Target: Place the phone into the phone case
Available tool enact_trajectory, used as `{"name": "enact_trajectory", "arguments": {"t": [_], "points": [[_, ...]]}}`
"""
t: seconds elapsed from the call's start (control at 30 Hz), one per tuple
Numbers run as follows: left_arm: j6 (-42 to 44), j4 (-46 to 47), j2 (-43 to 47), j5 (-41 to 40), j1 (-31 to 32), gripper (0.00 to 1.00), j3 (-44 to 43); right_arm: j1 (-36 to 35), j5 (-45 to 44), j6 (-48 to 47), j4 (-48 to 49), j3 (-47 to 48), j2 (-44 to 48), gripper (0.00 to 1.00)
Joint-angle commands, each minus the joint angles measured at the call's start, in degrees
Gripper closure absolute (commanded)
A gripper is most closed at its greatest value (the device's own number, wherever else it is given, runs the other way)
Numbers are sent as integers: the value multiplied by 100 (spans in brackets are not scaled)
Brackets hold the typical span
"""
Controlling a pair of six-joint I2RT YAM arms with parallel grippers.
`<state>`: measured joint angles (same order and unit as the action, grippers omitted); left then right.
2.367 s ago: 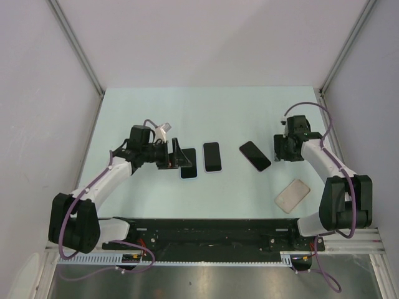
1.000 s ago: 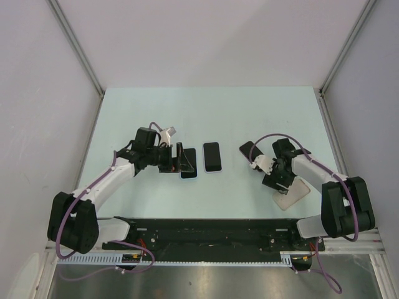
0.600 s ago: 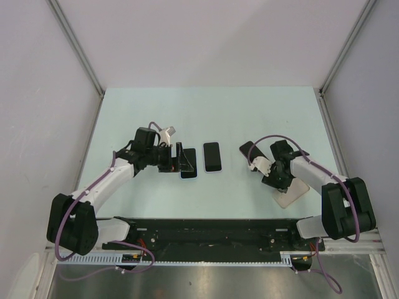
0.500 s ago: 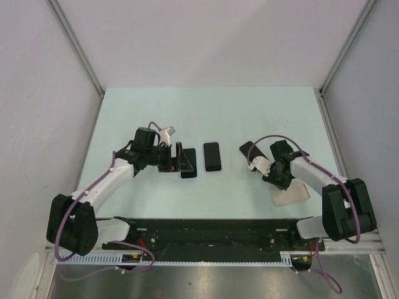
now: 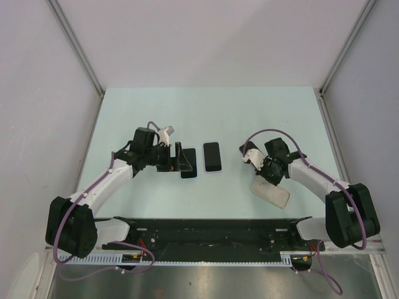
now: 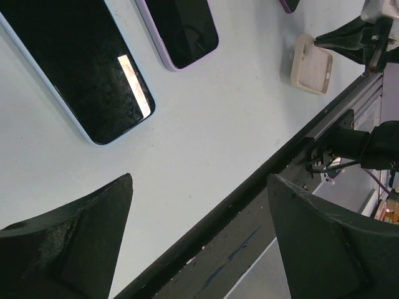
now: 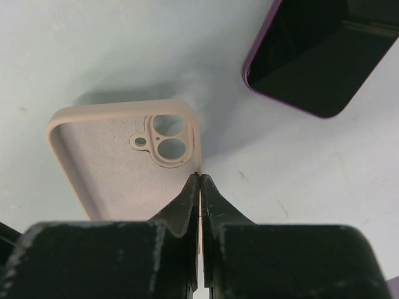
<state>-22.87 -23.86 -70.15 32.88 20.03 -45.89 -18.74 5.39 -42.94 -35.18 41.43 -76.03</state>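
Observation:
The beige phone case [image 7: 118, 149] lies open side up, its camera cutout near my right gripper [image 7: 199, 177], which is shut on the case's thin side wall. From above, the case [image 5: 272, 193] sits at the front right under that gripper [image 5: 269, 177]. A dark phone with a purple rim [image 7: 318, 56] lies just beyond it, mostly hidden by the arm from above. Two more black-screened phones lie mid-table: a light-blue-rimmed one [image 6: 81, 75] and a lilac-rimmed one [image 5: 212, 156]. My left gripper [image 5: 180, 157] hovers open over the blue-rimmed phone, holding nothing.
The black rail [image 5: 212, 224] runs along the table's near edge, close in front of the case. Grey walls [image 5: 50, 93] close in the table on both sides and at the back.
My right gripper has shut on the case's wall and pulled the case left, turning it. The left arm has barely moved.

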Motion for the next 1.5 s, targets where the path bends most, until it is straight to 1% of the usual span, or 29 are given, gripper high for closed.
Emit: {"name": "enact_trajectory", "arguments": {"t": [0.0,0.1,0.2,0.27,0.4,0.47,0.5,0.6,0.67,0.8,0.9,1.0,1.07,1.13,1.17,1.27,1.47], "points": [[116,-119,160,-264,36,7,-289,-121,384,417,126,462,141,100],[108,-137,177,-291,36,6,-289,-182,463,698,117,699,54,100],[116,-137,212,-309,36,5,-298,-463,560,892,134,867,-113,100],[99,-163,247,-396,36,5,-307,-734,402,1190,187,1033,-333,100],[108,-172,335,-511,36,5,-315,-833,33,1674,222,1385,-763,100],[116,-172,335,-511,36,4,-315,-824,-3,1980,91,1621,-1070,100],[108,-181,344,-511,36,4,-324,-824,-11,2078,3,1936,-1176,100],[108,-181,344,-476,36,4,-324,-894,-99,2202,-401,2455,-1624,100],[108,-163,344,-467,36,3,-324,-886,-126,2272,-490,2563,-1704,100],[116,-181,353,-511,27,3,-333,-877,50,2597,-393,2642,-1801,100],[125,-190,362,-529,18,3,-333,-964,6,2808,-332,2703,-1915,100],[125,-163,335,-476,18,3,-333,-965,-54,3063,-323,2923,-2205,100],[125,-163,327,-450,18,3,-333,-921,-73,3501,-419,3159,-2530,100],[143,-172,318,-450,18,3,-333,-868,-3,3809,-507,3213,-2697,100],[143,-181,335,-484,18,3,-333,-833,32,4106,-534,3205,-2837,100],[160,-216,370,-590,18,3,-342,-824,339,4591,-604,3205,-3022,100],[160,-190,353,-502,18,3,-342,-921,-2,5172,-841,3205,-3085,100]]}}
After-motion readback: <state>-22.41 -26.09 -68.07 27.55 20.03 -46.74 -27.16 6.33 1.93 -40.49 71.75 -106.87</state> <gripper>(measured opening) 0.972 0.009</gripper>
